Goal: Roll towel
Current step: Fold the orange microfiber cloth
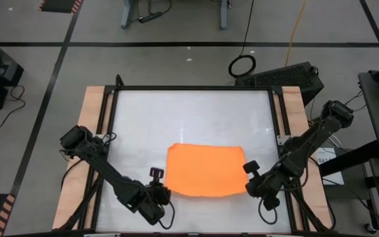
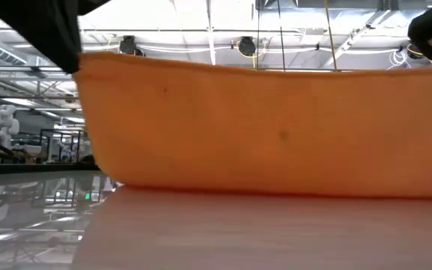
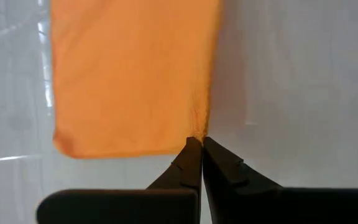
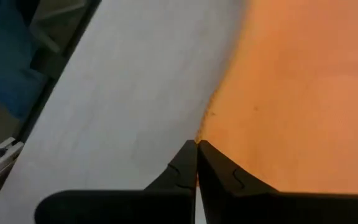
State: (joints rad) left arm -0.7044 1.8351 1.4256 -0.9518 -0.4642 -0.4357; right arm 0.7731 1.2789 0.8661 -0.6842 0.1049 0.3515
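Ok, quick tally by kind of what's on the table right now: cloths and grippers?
Orange towel: 1
Grippers: 2, the left gripper and the right gripper, each shut on a near corner of the towel
Total: 3

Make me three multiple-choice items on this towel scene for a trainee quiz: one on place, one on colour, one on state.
1. Where does the plain orange cloth towel lie?
A. near the table's middle, between both arms
B. on the floor
C. at the table's far edge

2. What colour is it?
A. blue
B. orange
C. green

3. How do the left end effector and right end effector stand?
A. both wide open
B. one open, one shut
C. both shut on the towel's edge

Answers: 1 A, the high view shows it there. 2 B, every view shows orange. 3 C, each wrist view shows fingertips pinched together at the cloth's edge.
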